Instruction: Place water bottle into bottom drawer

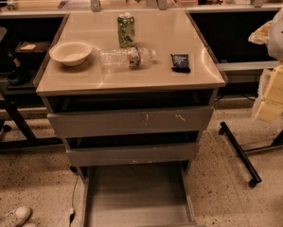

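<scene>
**On the desk, well clear of the end effector: bottle not yet lifted**

Off to the left of the end effector (272, 34), which I take to be the pale shape at the right edge of the camera view, the water bottle (127, 58) lies on its side on the desk (131, 83), cap pointing back toward the end effector. Nothing touches it. Whether the end effector is open or closed I cannot tell, but it carries no bottle.

Just beyond the bottle, and farther from the end effector than the dark packet (181, 63), a green soda can (126, 30) stands upright. A pale bowl (70, 53) sits farther left again, the thing on the desk most distant from the end effector.

Well below and to the left of the end effector, the bottom drawer (136, 193) is pulled out, its grey floor bare. The two drawers above it (131, 122) are further in.

By my reading only the opening of the drawer is done. Reaching, grasping, carrying down and releasing are all left.
</scene>
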`<action>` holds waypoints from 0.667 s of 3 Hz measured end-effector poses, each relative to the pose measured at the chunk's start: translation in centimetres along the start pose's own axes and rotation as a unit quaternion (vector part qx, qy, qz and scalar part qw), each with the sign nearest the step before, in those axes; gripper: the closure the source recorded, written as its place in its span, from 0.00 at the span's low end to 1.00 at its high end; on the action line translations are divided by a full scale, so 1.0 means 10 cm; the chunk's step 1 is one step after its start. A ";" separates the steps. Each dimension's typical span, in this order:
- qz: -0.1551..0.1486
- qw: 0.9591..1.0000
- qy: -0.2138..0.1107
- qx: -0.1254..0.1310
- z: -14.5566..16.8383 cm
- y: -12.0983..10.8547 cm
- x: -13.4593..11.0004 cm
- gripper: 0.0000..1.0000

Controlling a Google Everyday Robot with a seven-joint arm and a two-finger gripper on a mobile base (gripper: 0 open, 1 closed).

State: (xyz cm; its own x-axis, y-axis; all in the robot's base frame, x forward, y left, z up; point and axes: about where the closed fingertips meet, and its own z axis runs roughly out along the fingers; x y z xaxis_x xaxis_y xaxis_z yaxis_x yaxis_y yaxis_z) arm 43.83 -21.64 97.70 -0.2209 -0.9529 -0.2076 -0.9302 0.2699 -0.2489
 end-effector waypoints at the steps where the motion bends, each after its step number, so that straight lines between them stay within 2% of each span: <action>1: 0.000 1.000 0.000 0.000 0.00 0.00 0.00 0.00; 2: -0.001 1.000 0.006 0.006 -0.01 -0.03 -0.03 0.00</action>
State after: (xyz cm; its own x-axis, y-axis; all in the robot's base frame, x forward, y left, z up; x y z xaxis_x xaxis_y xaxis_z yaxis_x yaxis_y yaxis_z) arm 44.12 -21.47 97.90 -0.2224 -0.9549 -0.1967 -0.9271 0.2696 -0.2604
